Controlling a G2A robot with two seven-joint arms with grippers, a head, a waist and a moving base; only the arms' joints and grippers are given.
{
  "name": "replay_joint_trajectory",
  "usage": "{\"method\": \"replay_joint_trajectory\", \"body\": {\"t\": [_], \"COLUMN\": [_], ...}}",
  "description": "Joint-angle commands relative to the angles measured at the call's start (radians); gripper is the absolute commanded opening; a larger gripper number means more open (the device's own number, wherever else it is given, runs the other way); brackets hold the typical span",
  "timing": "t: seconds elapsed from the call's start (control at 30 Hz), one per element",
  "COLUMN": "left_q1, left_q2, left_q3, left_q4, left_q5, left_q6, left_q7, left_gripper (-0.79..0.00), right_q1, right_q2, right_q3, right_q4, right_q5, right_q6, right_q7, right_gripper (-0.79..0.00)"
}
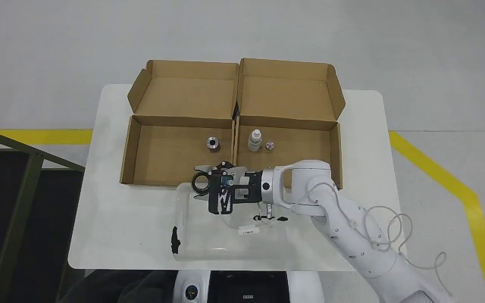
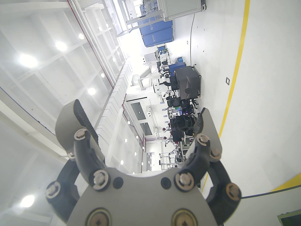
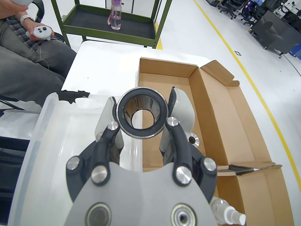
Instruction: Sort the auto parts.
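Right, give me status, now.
Left gripper open, empty. Right gripper shut on bearing at bin edge, beside left box. One metal part lies in that box.

The right pincer [image 3: 143,103] gripped a ring-shaped bearing [image 3: 121,115] between its two fingers, above the line between the clear bin [image 3: 30,142] and the cardboard box [image 3: 211,109]. A small metal part [image 3: 193,139] lay in that box.
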Motion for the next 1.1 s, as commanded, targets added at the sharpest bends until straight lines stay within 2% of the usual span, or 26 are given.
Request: {"method": "replay_joint_trajectory", "body": {"t": [0.0,0.63,1.07], "left_q1": [0.000,0.000,0.000], "left_q2": [0.000,0.000,0.000], "left_q3": [0.000,0.000,0.000], "left_q4": [0.000,0.000,0.000], "left_q5": [0.000,0.000,0.000], "left_q6": [0.000,0.000,0.000], "left_q7": [0.000,0.000,0.000], "left_gripper": [0.000,0.000,0.000], "right_q1": [0.014,0.223,0.297], "right_q2": [-0.003,-0.064,-0.109], "right_q3": [-0.005,-0.112,-0.183], "right_q4": [0.013,0.295,0.472], "right_q5": [0.004,0.075,0.091], "right_q6": [0.006,0.053,0.073], "right_q7": [0.000,0.021,0.004], "right_gripper": [-0.785,-0.785,-0.785]}}
